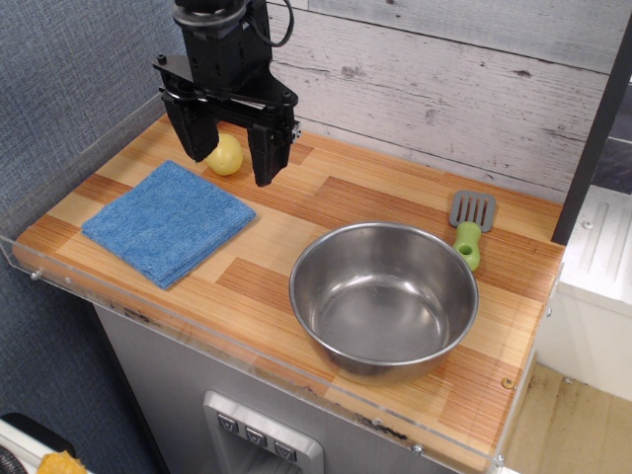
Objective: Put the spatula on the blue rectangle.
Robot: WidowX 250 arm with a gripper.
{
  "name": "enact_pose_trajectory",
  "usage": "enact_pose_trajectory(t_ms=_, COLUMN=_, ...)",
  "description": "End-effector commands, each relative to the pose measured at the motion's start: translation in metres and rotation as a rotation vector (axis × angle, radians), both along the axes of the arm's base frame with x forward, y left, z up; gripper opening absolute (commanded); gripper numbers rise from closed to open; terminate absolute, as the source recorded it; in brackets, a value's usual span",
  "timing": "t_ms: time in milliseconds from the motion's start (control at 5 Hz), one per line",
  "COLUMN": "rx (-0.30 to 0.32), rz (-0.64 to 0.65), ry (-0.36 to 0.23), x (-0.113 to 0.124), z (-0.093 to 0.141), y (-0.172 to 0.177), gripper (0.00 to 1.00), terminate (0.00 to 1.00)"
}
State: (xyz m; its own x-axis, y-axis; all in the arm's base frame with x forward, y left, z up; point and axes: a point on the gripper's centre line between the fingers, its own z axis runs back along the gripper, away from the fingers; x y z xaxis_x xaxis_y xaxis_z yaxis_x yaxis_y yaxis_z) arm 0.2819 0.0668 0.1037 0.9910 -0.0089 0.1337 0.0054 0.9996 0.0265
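Note:
The spatula (470, 228) lies on the wooden counter at the right, just behind the steel bowl, its grey slotted blade toward the wall and its lime-green handle toward the bowl. The blue rectangle (169, 221) is a folded blue cloth lying flat at the left of the counter. My gripper (232, 158) hangs at the back left, above the cloth's far corner, with its two black fingers spread apart and nothing between them. It is far from the spatula.
A large steel bowl (384, 297) stands at the front middle-right. A yellow-green round fruit (226, 155) sits by the wall behind the gripper. A clear acrylic rim (247, 360) runs along the front and right edges. A plank wall stands behind.

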Motion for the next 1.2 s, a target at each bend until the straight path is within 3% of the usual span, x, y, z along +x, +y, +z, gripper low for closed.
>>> enact_pose_trajectory(t_ms=0, rx=0.000, rz=0.000, ry=0.000, x=0.000, z=0.000, y=0.000, gripper=1.00, terminate=0.00)
enact_pose_trajectory(t_ms=400, rx=-0.018, rz=-0.128, ry=-0.055, x=0.053, z=0.017, y=-0.063, gripper=1.00, terminate=0.00)
enact_pose_trajectory(t_ms=600, rx=-0.029, rz=-0.111, ry=-0.075, x=0.069, z=0.026, y=-0.088, gripper=1.00, terminate=0.00)
enact_pose_trajectory(t_ms=800, rx=-0.048, rz=-0.103, ry=-0.056, x=0.085, z=0.020, y=-0.113, gripper=1.00, terminate=0.00)
enact_pose_trajectory(t_ms=1000, rx=-0.045, rz=-0.072, ry=-0.015, x=0.096, z=-0.001, y=-0.140, gripper=1.00, terminate=0.00)
